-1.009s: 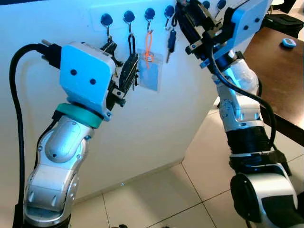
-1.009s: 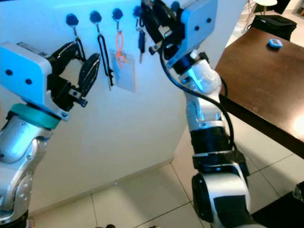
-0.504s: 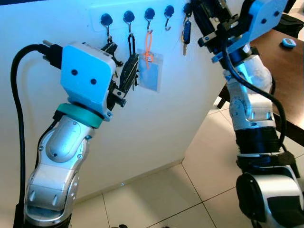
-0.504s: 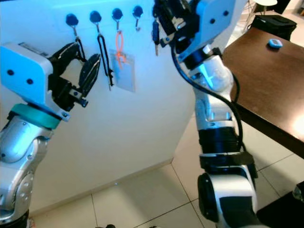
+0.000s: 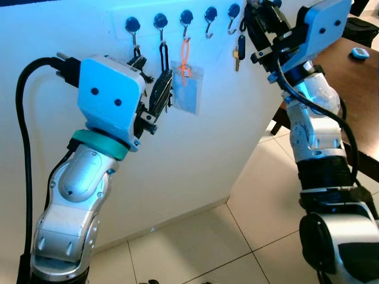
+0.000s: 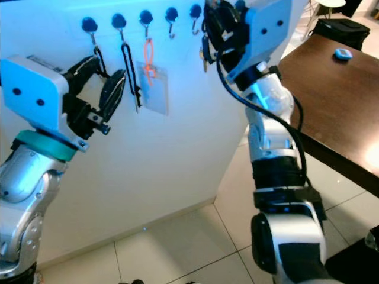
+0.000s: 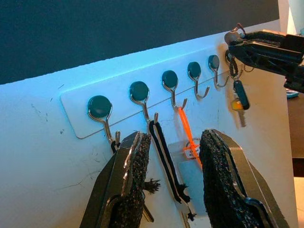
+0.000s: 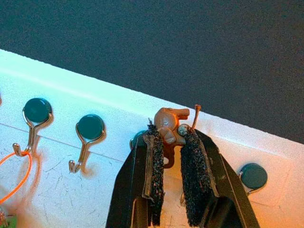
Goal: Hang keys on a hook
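Since the earlier frame, the right gripper (image 8: 172,137) has been carried rightward along the hook rail (image 7: 118,92), past one more hook, and is now raised beside the fifth hook (image 5: 234,12). Its fingers are pinched on the keys (image 5: 239,48), which dangle just below that hook against the white wall. The left gripper (image 7: 173,178) is held with fingers apart before the black strap (image 7: 166,161), unchanged.
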`<state>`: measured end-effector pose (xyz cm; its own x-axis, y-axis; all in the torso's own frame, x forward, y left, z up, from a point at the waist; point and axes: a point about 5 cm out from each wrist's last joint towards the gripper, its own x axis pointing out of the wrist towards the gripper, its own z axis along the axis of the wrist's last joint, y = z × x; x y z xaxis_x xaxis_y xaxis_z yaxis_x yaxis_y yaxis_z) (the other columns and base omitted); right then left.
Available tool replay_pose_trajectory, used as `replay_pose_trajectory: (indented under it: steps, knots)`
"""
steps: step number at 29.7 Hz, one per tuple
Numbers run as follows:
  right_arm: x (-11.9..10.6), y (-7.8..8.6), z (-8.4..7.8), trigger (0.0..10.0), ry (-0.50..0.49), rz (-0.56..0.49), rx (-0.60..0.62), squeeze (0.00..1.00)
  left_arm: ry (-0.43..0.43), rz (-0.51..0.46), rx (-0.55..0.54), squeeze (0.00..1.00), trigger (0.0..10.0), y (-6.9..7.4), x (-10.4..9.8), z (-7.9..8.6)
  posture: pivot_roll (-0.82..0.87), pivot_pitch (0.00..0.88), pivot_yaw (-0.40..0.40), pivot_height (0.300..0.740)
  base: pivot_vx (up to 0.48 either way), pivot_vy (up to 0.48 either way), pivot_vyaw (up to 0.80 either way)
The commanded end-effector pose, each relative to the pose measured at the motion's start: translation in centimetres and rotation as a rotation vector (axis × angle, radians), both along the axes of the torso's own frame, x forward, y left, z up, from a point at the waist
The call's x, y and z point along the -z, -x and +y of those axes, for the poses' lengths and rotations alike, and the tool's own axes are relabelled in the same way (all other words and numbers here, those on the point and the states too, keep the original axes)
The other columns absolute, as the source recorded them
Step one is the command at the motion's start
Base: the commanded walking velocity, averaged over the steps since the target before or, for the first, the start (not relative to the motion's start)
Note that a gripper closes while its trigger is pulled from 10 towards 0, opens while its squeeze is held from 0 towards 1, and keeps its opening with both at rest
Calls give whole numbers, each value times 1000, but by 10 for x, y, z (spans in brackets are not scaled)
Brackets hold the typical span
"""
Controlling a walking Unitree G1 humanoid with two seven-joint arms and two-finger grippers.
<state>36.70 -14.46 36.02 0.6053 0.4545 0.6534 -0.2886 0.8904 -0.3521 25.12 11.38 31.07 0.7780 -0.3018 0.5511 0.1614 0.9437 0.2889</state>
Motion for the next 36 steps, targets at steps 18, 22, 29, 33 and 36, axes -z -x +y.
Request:
replay_pose_trajectory:
  steps: [18,22,29,33,36]
  knots:
    - [-12,-1,14,10000,8,-48,-58,0,-1,10,2,0,10000,1,4,-2,-24,113,79,740,0,0,0]
    - [-16,0,17,10000,4,-66,-72,0,-1,10,2,0,10000,1,4,-2,-23,113,78,740,0,0,0]
    - [-19,2,19,10000,1,-81,-83,0,0,9,2,0,10000,1,3,-2,-23,114,77,740,0,0,0]
    - [-19,2,17,10000,-2,-77,-74,0,1,8,3,0,10000,1,3,-3,-27,114,79,740,0,0,0]
    - [-18,2,16,10000,-3,-72,-64,0,1,8,5,0,10000,1,3,-3,-28,113,79,740,0,0,0]
